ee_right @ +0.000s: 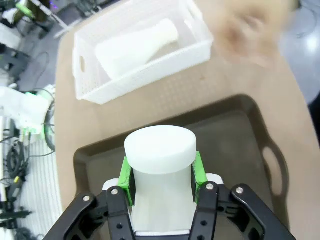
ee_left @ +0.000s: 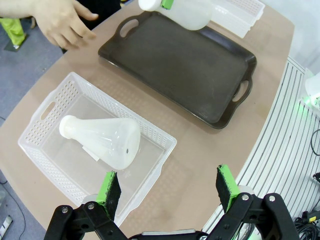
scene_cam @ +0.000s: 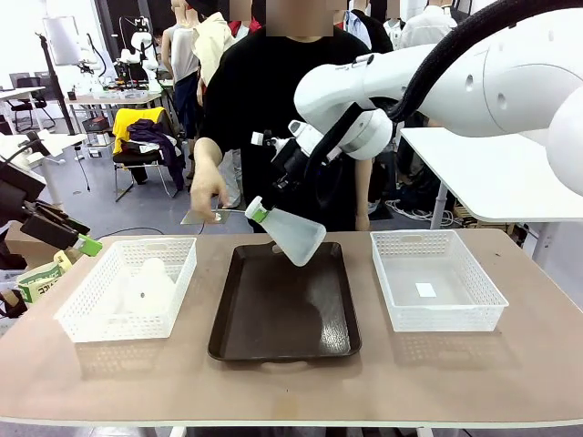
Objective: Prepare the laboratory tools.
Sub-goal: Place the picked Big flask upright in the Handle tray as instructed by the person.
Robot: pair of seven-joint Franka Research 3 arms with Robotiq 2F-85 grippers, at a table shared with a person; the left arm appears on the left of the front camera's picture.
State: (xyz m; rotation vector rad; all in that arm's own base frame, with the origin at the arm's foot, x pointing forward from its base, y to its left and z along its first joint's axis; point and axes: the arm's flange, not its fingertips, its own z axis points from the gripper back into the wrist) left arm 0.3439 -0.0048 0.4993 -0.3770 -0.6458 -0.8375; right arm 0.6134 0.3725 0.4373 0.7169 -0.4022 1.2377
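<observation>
Gripping one flask (scene_cam: 293, 235) above tray (scene_cam: 284, 320), right claw (scene_cam: 260, 213); second flask (ee_left: 104, 141) in basket (scene_cam: 89, 311).

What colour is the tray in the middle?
Dark brown; the tray shows best in the front view.

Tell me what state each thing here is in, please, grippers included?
Right gripper: shut on the held flask at its neck.
Held flask: tilted in the air above the tray.
Left gripper: open, holding nothing.
Other flask: lying on its side in the left basket.
Tray: flat on the table.
Right basket: upright, small white slip inside.
</observation>
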